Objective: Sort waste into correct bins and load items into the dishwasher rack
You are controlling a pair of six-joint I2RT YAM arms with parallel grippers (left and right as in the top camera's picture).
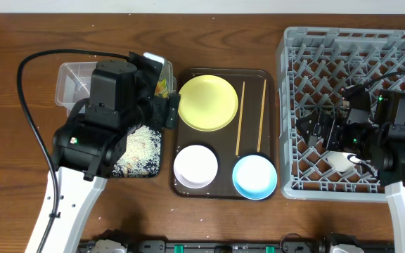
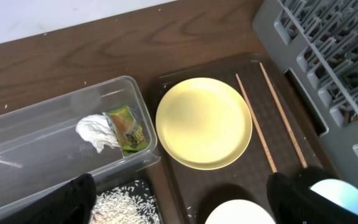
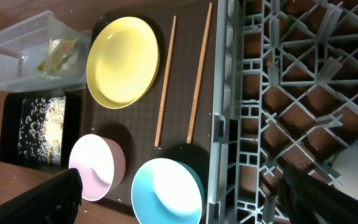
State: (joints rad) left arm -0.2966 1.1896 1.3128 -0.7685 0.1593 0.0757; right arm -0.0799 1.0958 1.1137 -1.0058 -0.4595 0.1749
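Left gripper (image 2: 180,186) is seen spread wide, empty; right gripper (image 3: 179,186) likewise apart, empty, over the dishwasher rack (image 3: 225,74); yellow plate (image 2: 204,122) lies just ahead of left gripper on brown tray (image 2: 269,118); judged stiff, slick, breakable; a rim pinch is advised.

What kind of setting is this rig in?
Probably a staged tabletop dish-clearing station: large grey plastic lattice dishwasher rack, dark brown rectangular serving tray, clear plastic rectangular waste tub.
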